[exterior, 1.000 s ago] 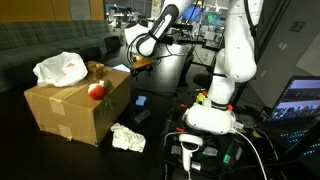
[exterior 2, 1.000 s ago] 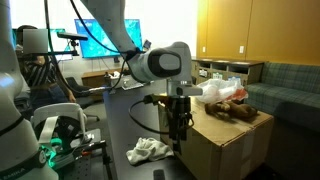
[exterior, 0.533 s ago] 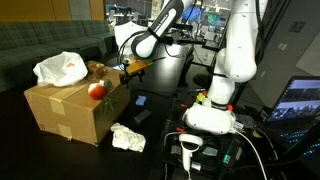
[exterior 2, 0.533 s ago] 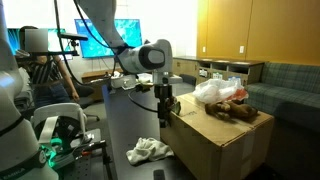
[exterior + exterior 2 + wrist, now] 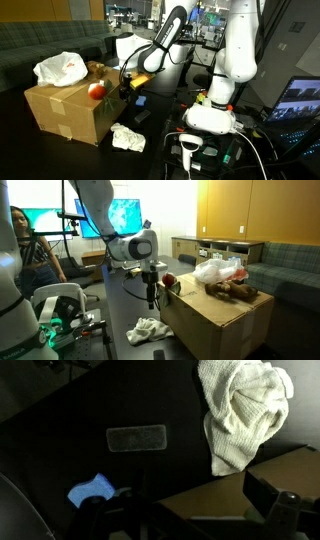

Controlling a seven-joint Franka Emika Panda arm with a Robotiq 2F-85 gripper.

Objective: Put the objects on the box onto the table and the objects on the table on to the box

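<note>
1. The counter (image 5: 40, 150) is a wide, dark, flat surface.
2. The white arm (image 5: 235, 55) rises from its base, arches over and reaches down. Its jaws point at the counter just beside the box's end and stand wide open.
3. The box (image 5: 70, 112), a brown cardboard carton with taped seams, stands on the counter.
4. On the box's top lies a crumpled white plastic bag (image 5: 60, 70).
5. A crumpled white cloth (image 5: 127, 138) lies on the counter near the box's lower corner.
6. A brown lumpy item (image 5: 235, 290), too blurred to name, rests beside the bag.
7. A round red fruit (image 5: 97, 90) sits at the top's corner nearest the jaws.
8. A flat dark rectangle (image 5: 137, 438) and a small blue thing (image 5: 92, 490) lie on the counter.
</note>
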